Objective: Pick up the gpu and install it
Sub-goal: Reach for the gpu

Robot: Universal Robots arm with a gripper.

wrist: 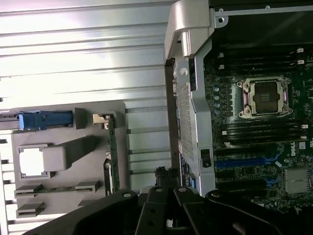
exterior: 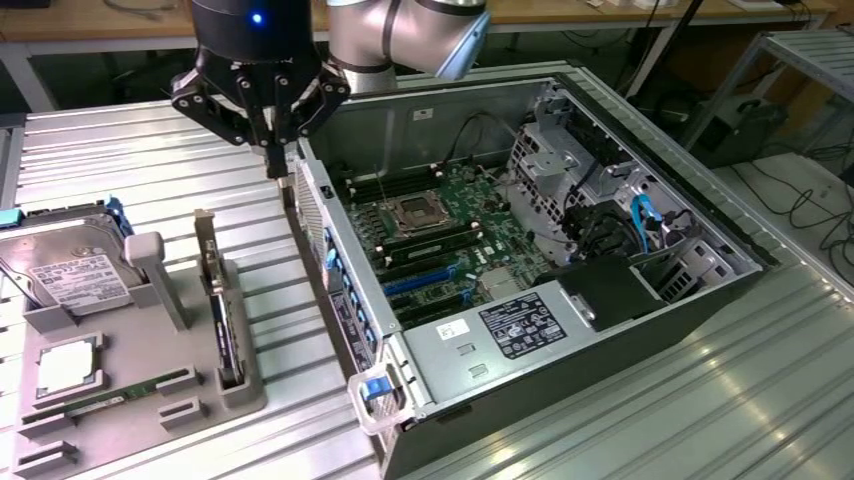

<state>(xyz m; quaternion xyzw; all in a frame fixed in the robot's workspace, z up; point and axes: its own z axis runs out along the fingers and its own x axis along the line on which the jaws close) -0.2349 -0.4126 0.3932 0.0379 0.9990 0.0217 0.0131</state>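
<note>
The gpu (exterior: pixel 222 310) stands on edge in a slot of the grey holder (exterior: pixel 171 345), a thin dark card with its silver bracket at the far end. In the wrist view the gpu (wrist: pixel 112 154) appears edge-on in the same holder. My gripper (exterior: pixel 278 168) hangs above the ribbed table between the holder and the rear wall of the open computer case (exterior: pixel 334 250). Its fingers are shut with nothing in them. It is above and beyond the card, apart from it. The gripper's black linkages (wrist: pixel 166 210) lie along the wrist picture's edge.
A silver hard drive (exterior: pixel 64 275), a green RAM stick (exterior: pixel 127 392) and a square chip (exterior: pixel 67 368) also sit in the holder. The motherboard (exterior: pixel 441 235) with blue slots (exterior: pixel 424 285) lies open in the case. More ribbed metal table (exterior: pixel 160 170) surrounds the holder.
</note>
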